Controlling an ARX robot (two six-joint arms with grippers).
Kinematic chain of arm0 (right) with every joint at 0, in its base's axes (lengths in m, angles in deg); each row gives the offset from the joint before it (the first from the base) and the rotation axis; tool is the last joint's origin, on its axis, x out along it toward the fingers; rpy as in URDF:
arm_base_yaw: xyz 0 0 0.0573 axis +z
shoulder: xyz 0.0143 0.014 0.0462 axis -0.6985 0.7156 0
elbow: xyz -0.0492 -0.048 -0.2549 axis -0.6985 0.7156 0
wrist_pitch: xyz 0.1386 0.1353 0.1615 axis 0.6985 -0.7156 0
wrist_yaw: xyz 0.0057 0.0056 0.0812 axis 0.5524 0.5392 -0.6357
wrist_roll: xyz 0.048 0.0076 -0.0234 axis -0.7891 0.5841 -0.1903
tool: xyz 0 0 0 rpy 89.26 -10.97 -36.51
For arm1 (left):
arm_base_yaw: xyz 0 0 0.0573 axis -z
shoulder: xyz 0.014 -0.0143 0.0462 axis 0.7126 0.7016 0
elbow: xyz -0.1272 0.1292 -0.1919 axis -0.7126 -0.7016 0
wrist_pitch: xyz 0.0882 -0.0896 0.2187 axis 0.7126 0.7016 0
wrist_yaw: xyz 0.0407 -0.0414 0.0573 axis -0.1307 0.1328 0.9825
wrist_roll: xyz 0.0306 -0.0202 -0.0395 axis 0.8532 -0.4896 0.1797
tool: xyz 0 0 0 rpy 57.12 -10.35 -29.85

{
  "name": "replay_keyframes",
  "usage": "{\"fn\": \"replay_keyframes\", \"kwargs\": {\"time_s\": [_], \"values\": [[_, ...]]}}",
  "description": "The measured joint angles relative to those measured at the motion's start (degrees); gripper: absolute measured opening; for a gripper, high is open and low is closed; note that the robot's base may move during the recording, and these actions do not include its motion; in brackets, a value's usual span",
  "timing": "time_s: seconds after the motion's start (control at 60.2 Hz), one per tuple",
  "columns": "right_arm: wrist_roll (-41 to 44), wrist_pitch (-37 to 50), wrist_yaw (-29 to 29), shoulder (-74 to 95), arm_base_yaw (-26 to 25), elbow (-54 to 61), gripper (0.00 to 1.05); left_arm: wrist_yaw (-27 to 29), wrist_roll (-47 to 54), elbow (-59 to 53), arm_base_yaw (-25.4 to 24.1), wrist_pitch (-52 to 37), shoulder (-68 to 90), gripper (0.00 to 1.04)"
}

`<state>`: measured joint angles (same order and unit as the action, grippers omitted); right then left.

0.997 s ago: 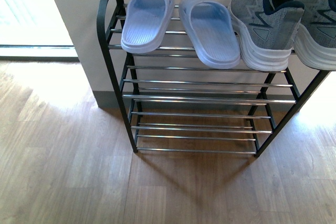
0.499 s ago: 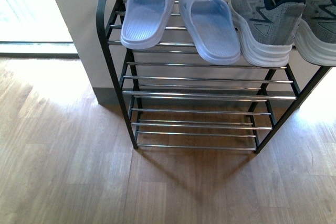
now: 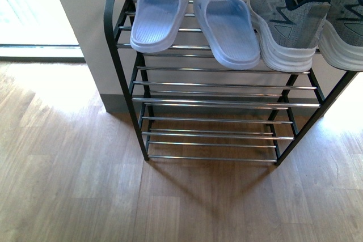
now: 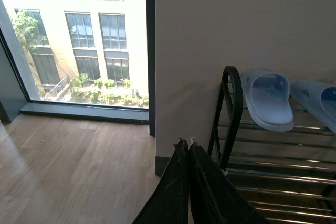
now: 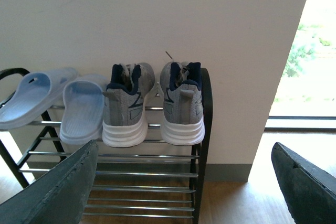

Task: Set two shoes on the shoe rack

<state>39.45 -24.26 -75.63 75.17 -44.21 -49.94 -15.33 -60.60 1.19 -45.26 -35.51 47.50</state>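
Observation:
The black shoe rack (image 3: 116, 55) with chrome rod shelves stands against a cream wall. On its top shelf lie two pale blue slides (image 3: 159, 18), (image 3: 229, 29) at the left and two grey sneakers (image 3: 286, 21), (image 3: 343, 24) with white soles at the right. The right wrist view shows the sneakers (image 5: 126, 108), (image 5: 182, 106) heel-out beside the slides (image 5: 81, 108). My right gripper (image 5: 186, 177) is open and empty, well back from the rack. My left gripper (image 4: 186, 144) is shut and empty, to the left of the rack's side loop (image 4: 231, 108). Neither gripper shows in the front view.
The lower shelves (image 3: 215, 123) of the rack hold nothing. Wooden floor (image 3: 68, 185) spreads before the rack. A tall window (image 4: 79, 40) is left of the wall, and a bright opening (image 5: 304, 66) is to the right.
The front view has not shifted, so the rack sits at the same height in the frame as one second ago. The shoes have not moved on the shelf.

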Motion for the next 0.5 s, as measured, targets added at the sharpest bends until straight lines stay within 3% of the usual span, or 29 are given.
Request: {"fn": "replay_keyframes", "kwargs": {"time_s": [0.133, 0.249, 0.366, 0.499], "values": [[0.0, 0.0, 0.0, 0.0, 0.0, 0.0, 0.96, 0.0, 0.0, 0.0, 0.0, 0.0, 0.0, 0.05], [0.0, 0.0, 0.0, 0.0, 0.0, 0.0, 0.96, 0.0, 0.0, 0.0, 0.0, 0.0, 0.0, 0.25], [0.0, 0.0, 0.0, 0.0, 0.0, 0.0, 0.96, 0.0, 0.0, 0.0, 0.0, 0.0, 0.0, 0.55], [0.0, 0.0, 0.0, 0.0, 0.0, 0.0, 0.96, 0.0, 0.0, 0.0, 0.0, 0.0, 0.0, 0.76]]}}
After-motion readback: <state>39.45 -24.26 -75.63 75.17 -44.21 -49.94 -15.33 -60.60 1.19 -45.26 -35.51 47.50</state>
